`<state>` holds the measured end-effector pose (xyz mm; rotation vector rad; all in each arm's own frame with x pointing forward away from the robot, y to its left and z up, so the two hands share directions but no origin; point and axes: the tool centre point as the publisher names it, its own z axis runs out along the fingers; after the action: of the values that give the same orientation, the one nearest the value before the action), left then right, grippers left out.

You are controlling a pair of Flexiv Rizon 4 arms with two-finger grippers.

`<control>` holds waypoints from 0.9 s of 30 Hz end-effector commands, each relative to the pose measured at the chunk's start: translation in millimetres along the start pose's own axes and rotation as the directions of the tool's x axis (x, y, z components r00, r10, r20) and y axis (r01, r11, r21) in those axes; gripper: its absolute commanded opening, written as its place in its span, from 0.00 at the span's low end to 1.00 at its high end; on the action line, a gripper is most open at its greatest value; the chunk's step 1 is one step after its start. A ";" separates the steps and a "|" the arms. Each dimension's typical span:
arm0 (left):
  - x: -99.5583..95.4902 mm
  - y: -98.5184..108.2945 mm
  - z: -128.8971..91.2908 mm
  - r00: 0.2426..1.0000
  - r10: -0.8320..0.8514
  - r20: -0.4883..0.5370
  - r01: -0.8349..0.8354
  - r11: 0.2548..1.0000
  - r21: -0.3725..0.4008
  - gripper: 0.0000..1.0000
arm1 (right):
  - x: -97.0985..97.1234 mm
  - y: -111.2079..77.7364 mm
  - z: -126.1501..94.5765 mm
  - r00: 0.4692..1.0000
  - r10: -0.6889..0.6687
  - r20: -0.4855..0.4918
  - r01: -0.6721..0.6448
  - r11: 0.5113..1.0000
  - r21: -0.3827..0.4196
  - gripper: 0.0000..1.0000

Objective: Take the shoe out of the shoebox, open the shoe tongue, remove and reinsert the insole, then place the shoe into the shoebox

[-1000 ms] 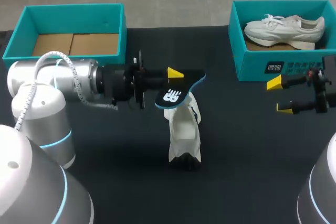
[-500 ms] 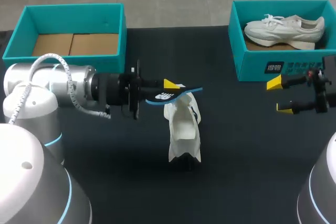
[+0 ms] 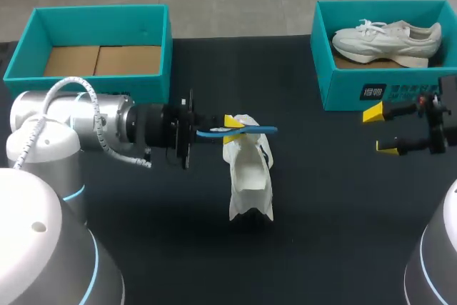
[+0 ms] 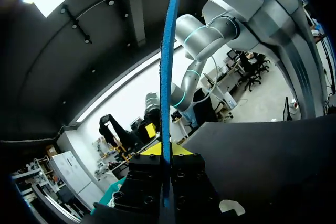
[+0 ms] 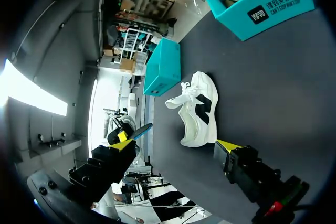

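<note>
1. Grips the insole (image 3: 250, 131) near its middle in the left end effector (image 3: 230, 128), fingers pressed on both faces, well above the shoe (image 3: 250, 176).
2. Hangs the right end effector (image 3: 380, 131) spread open and empty beside the right shoebox (image 3: 343, 83), well apart from the shoe.
3. Finds the white shoe loose on the dark counter (image 3: 143, 248), out of the left shoebox (image 3: 100, 26), with nothing bracing it.
4. Risks buckling: held near the middle only, with nearly half its length free, so likely to fold or curl if pressed against the collar.
5. Risks shoving or tipping the shoe: no counter-hold against a push from the insole, with the other end effector so far off.
6. Risks a missed entry: lies crosswise to the shoe, so probably needs a turn to line up before going in, and could snag on the loose laces and tongue heaped at the far end.
7. Could also slip in the grip, given such thin, flexible material.
8. Insole: long axis level, running left to right across the counter in line with the left arm, with the free tip to the right. Seen edge-on in both the head and left wrist views.
9. Shoe: long axis far to near, roughly square to the insole. Probably toe toward the boxes and heel toward the robot, judging by the laces at the far end, but not certain.
</note>
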<state>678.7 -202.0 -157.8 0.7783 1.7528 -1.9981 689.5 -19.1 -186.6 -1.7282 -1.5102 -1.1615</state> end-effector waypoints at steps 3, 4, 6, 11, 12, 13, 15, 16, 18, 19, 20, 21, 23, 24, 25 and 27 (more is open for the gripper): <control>20.0 21.9 2.4 0.999 -0.042 -0.008 0.042 0.999 0.011 0.00 | 0.4 -1.3 0.5 1.000 0.001 0.002 -0.001 1.000 -0.003 1.00; 24.2 24.0 2.4 0.998 -0.057 -0.006 0.057 0.998 0.005 0.00 | 0.4 -1.3 0.5 1.000 0.001 0.002 -0.001 1.000 -0.003 1.00; 31.7 26.3 2.7 0.998 -0.068 -0.010 0.068 0.998 -0.005 0.00 | 0.4 -1.3 0.5 1.000 0.001 0.002 -0.001 1.000 -0.003 1.00; 48.8 29.0 -0.1 0.994 -0.106 -0.030 0.103 0.992 -0.078 0.00 | 0.4 -1.3 0.5 1.000 0.001 0.002 -0.001 1.000 -0.003 1.00; 51.8 29.8 -1.8 0.993 -0.111 -0.035 0.107 0.989 -0.101 0.00 | 0.4 -1.3 0.5 1.000 0.001 0.002 -0.001 1.000 -0.003 1.00; 54.7 30.5 -3.8 0.993 -0.117 -0.034 0.112 0.987 -0.115 0.00 | 0.4 -1.3 0.5 1.000 0.001 0.002 -0.001 1.000 -0.003 1.00; 59.5 31.3 -8.4 0.991 -0.127 -0.031 0.122 0.983 -0.137 0.00 | 0.4 -1.3 0.5 1.000 0.001 0.002 -0.001 1.000 -0.003 1.00; 61.5 32.5 -11.4 0.991 -0.131 -0.032 0.124 0.980 -0.158 0.00 | 0.4 -1.3 0.5 1.000 0.001 0.002 -0.001 1.000 -0.003 1.00; 64.3 34.1 -16.9 0.990 -0.135 -0.028 0.128 0.975 -0.184 0.00 | 0.4 -1.3 0.5 1.000 0.001 0.002 -0.001 1.000 -0.003 1.00; 65.5 35.0 -19.4 0.991 -0.134 -0.030 0.126 0.972 -0.196 0.00 | 0.4 -1.3 0.5 1.000 0.001 0.002 -0.001 1.000 -0.003 1.00; 66.4 35.6 -21.6 0.991 -0.133 -0.029 0.125 0.972 -0.199 0.00 | 0.4 -1.3 0.5 1.000 0.001 0.002 -0.001 1.000 -0.003 1.00; 67.3 36.4 -23.8 0.990 -0.135 -0.028 0.126 0.970 -0.208 0.00 | 0.4 -1.3 0.5 1.000 0.001 0.002 -0.001 1.000 -0.003 1.00; 68.3 39.0 -27.9 0.992 -0.122 -0.028 0.114 0.973 -0.199 0.00 | 0.4 -1.3 0.5 1.000 0.001 0.002 -0.001 1.000 -0.003 1.00; 68.6 41.4 -30.4 0.993 -0.119 -0.027 0.111 0.973 -0.200 0.00 | 0.4 -1.3 0.5 1.000 0.001 0.002 -0.001 1.000 -0.003 1.00; 68.9 44.2 -32.7 0.994 -0.101 -0.036 0.092 0.976 -0.196 0.00 | 0.4 -1.3 0.5 1.000 0.001 0.002 -0.001 1.000 -0.003 1.00; 69.2 49.6 -36.7 0.996 -0.085 -0.034 0.078 0.982 -0.175 0.00 | 0.4 -1.3 0.5 1.000 0.001 0.002 -0.001 1.000 -0.003 1.00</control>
<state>658.9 -176.4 -236.3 0.6928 2.0104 -1.8392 689.4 -19.0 -186.6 -1.7284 -1.5102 -1.1617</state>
